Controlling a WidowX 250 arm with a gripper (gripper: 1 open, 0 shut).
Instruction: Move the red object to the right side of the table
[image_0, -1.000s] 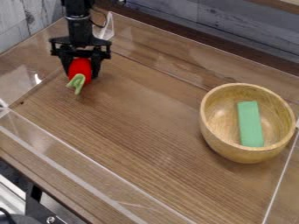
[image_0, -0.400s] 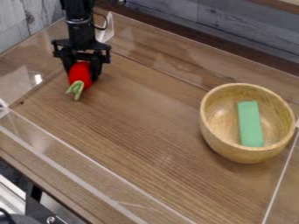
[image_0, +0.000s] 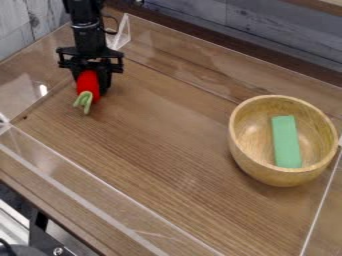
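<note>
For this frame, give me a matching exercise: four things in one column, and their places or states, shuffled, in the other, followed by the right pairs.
Things:
1. red object
2. green block
3. wooden bowl
4. gripper

Places or states:
A. lies inside the bowl
B. stands on the right part of the table
C. points down, its jaws on either side of the red object
D. at the far left of the table, its green end towards the camera

Pairs: 1-D, 2-A, 3-B, 4-C
</note>
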